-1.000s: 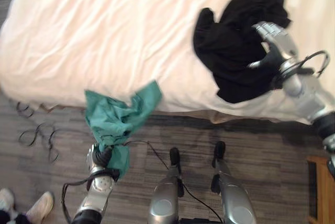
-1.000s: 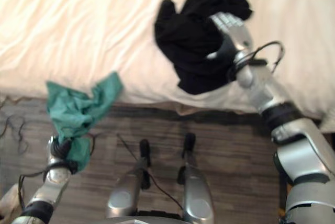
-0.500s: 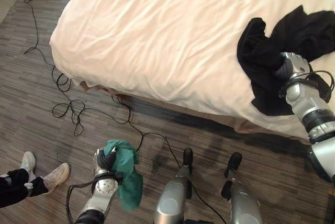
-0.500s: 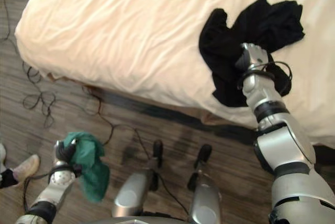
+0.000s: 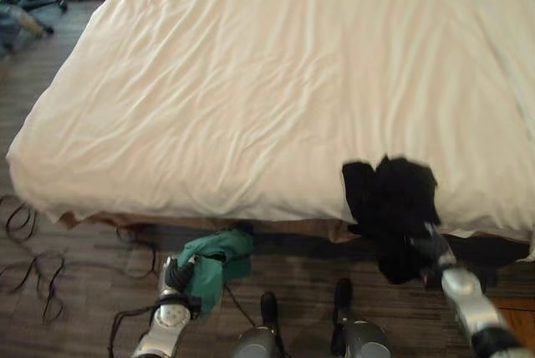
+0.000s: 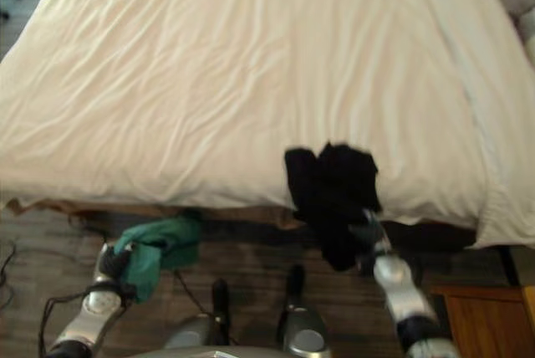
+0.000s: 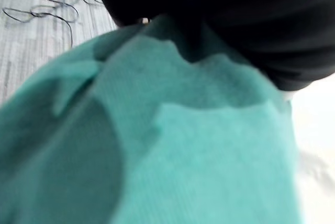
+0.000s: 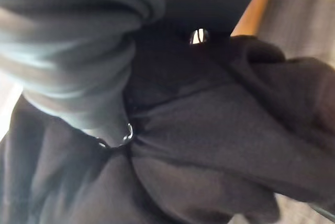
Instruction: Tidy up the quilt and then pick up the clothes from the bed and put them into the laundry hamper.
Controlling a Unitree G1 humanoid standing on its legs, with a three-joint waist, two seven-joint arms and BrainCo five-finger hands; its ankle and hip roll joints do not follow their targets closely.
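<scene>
Green garment (image 5: 213, 264): it is hanging bunched in front of the bed's near edge, over the floor, with its bulk spreading up and toward the bed from the grip point and a short end drooping below; its long axis is running roughly from the hand up toward the mattress edge.
Left hand (image 5: 175, 278): it is sitting at the garment's lower left end, fingers curling round a gathered fold of the green cloth. In the left wrist view the green cloth (image 7: 172, 150) is lying right across the hand.
Black garment (image 5: 391, 207): it is draping over the bed's near edge toward its right end, upper part lying on the quilt, lower part hanging down past the mattress side; its long axis is running from the quilt down toward the floor.
Right hand (image 5: 429, 251): it is reaching up into the hanging lower part of the black garment, and the cloth is hiding the fingers, so their state cannot be told. In the right wrist view dark folds (image 8: 209, 145) are pressing close around it.
Quilt (image 5: 251, 90): it is lying spread over the bed, lightly wrinkled.
Floor (image 5: 75, 308): dark planks are running along the bed's near side.
</scene>
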